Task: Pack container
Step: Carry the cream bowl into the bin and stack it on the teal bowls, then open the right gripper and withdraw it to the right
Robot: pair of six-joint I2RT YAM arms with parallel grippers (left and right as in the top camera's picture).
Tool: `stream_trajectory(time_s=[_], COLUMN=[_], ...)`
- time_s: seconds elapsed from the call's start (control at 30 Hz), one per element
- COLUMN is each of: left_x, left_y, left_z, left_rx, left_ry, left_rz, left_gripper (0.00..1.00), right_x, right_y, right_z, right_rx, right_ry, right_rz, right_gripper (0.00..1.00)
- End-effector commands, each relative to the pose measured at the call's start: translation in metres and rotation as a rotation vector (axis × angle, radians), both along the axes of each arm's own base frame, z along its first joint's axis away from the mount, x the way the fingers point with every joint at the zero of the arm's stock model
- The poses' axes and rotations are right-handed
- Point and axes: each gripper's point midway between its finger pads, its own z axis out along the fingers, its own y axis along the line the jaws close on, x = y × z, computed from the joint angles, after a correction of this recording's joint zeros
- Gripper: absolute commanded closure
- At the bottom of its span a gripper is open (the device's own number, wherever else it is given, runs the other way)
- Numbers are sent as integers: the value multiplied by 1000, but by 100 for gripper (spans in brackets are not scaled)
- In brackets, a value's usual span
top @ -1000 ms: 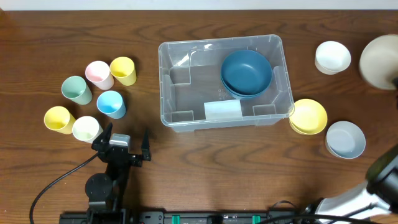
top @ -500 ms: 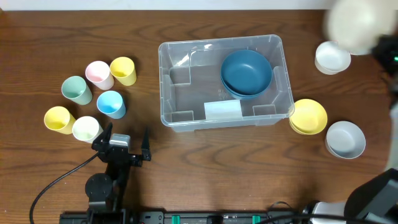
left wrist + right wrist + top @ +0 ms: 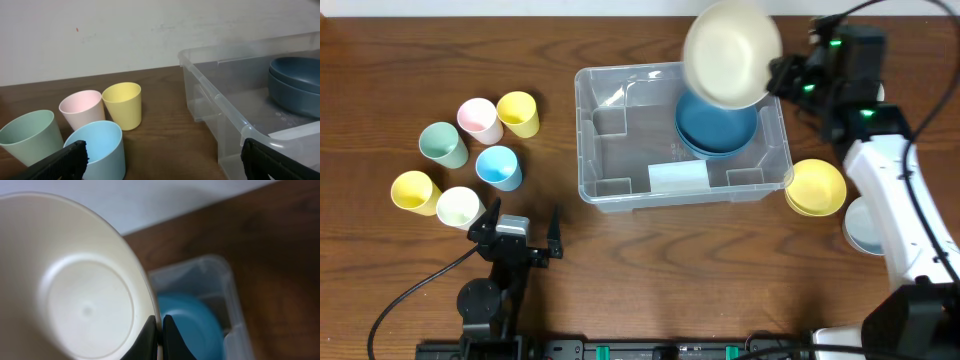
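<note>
Right gripper (image 3: pixel 160 335) is clamped on the thin rim of the cream bowl (image 3: pixel 732 52), which is held tilted over the container (image 3: pixel 585 150) just below it, so the bowl can be dropped crooked onto the blue bowls (image 3: pixel 716 120) or bumped on the container's wall if let go too high.

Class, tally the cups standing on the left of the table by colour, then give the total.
Yellow cups: 2
Green cup: 1
Pink cup: 1
Blue cup: 1
White cup: 1
Total: 6
</note>
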Motion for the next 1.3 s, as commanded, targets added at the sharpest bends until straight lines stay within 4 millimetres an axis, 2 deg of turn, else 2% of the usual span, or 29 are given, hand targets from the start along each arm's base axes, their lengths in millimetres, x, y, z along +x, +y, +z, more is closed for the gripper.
stream_trajectory(time_s=[0.0, 0.1, 0.27, 0.6, 0.83, 0.87, 0.93, 1.0, 1.1, 1.27], left_x=[-1, -1, -1, -1, -1, -1, -1, -1, -1, -1], left_y=[-1, -1, -1, -1, -1, -1, -1, -1, -1, -1], left_z=[-16, -16, -16, -16, -16, -16, -16, -16, -16, -16], left_rx=[4, 4, 4, 4, 4, 4, 4, 4, 4, 4], left_ry=[44, 44, 45, 45, 44, 44, 45, 44, 44, 44], left_rz=[-7, -7, -7, -7, -7, -7, -7, -7, -7, -7], left_gripper=[2, 2, 2, 2, 2, 2, 2, 2, 2, 2], right_x=[2, -3, -7, -18, -19, -19, -18, -18, -18, -16], right_y=[4, 10, 7, -7, -8, -8, -9, -9, -9, -4], right_z=[-23, -40, -64, -80, -84, -84, -85, -85, -85, -83], right_rx=[-119, -146, -172, -236, -239, -241, -246, -252, -257, -263], right_ry=[40, 92, 168, 235, 238, 236, 235, 234, 233, 211], right_rz=[-26, -20, -33, -78, -80, -82, -82, -75, -70, -31], right_gripper=[99, 99, 99, 99, 99, 97, 75, 62, 58, 63])
